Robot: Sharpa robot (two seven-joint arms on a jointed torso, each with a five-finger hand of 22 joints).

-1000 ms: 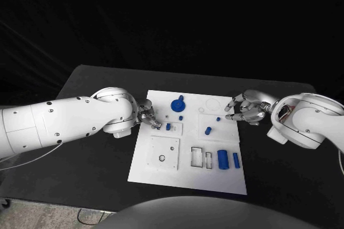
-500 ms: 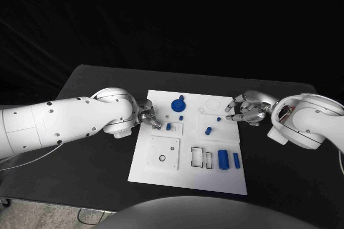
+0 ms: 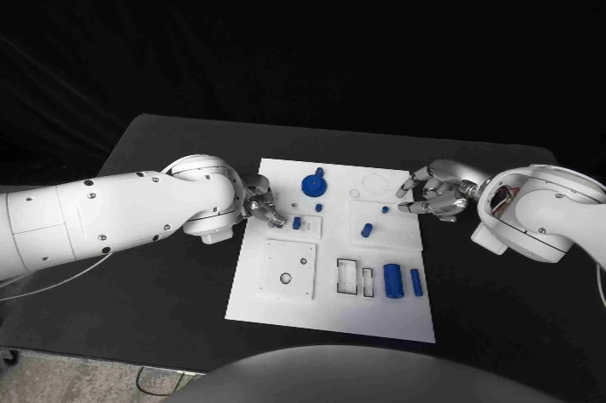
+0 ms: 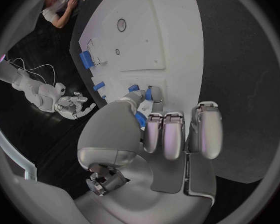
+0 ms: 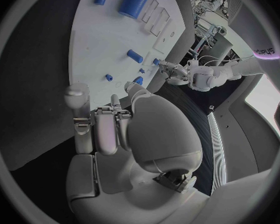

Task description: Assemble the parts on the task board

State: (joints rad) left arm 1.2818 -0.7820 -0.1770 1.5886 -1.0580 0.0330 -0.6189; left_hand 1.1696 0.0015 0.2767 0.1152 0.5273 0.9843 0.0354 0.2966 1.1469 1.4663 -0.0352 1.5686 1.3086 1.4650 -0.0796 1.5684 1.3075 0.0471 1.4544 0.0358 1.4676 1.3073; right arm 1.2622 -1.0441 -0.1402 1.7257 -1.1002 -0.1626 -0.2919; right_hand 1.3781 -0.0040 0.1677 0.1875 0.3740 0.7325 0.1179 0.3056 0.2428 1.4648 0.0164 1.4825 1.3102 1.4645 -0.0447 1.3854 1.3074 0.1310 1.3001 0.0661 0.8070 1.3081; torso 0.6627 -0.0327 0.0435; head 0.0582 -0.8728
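Still | no legible writing | white rectangular task board (image 3: 331, 308) mid black desk (image 3: 151, 298) | left hand (image 3: 263, 203) pinches small blue part (image 4: 142, 118) at board's edge | right hand (image 3: 429, 197) curled, empty | nothing moved

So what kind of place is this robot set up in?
Probably a robotics lab or test bench: a black table against a dark backdrop, a white task board with small blue parts, and another robot nearby.

The left hand (image 3: 262, 203) stayed closed on the small blue part (image 3: 297, 222) at the task board's (image 3: 331, 315) left edge.
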